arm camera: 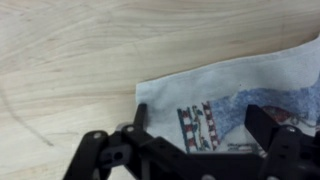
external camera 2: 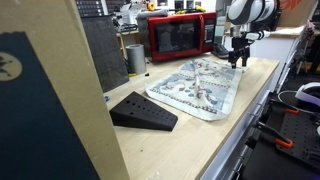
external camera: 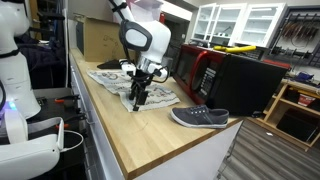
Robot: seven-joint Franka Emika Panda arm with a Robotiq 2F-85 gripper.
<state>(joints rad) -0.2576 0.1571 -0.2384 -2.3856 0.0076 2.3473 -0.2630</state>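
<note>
My gripper [external camera: 137, 97] hangs open just above a printed cloth [external camera: 130, 82] that lies flat on the wooden counter. In the wrist view the two black fingers [arm camera: 200, 125] are spread apart over the cloth's corner [arm camera: 215, 95], which shows a white border and a blue and red pattern. Nothing is between the fingers. In an exterior view the gripper [external camera 2: 237, 57] stands over the far end of the cloth [external camera 2: 200, 85].
A grey shoe [external camera: 199, 117] lies on the counter [external camera: 150, 140] beside the cloth; it also shows dark in an exterior view [external camera 2: 142, 111]. A red microwave [external camera 2: 180, 35] and a metal cup [external camera 2: 136, 58] stand behind. A cardboard box [external camera: 100, 40] stands at the back.
</note>
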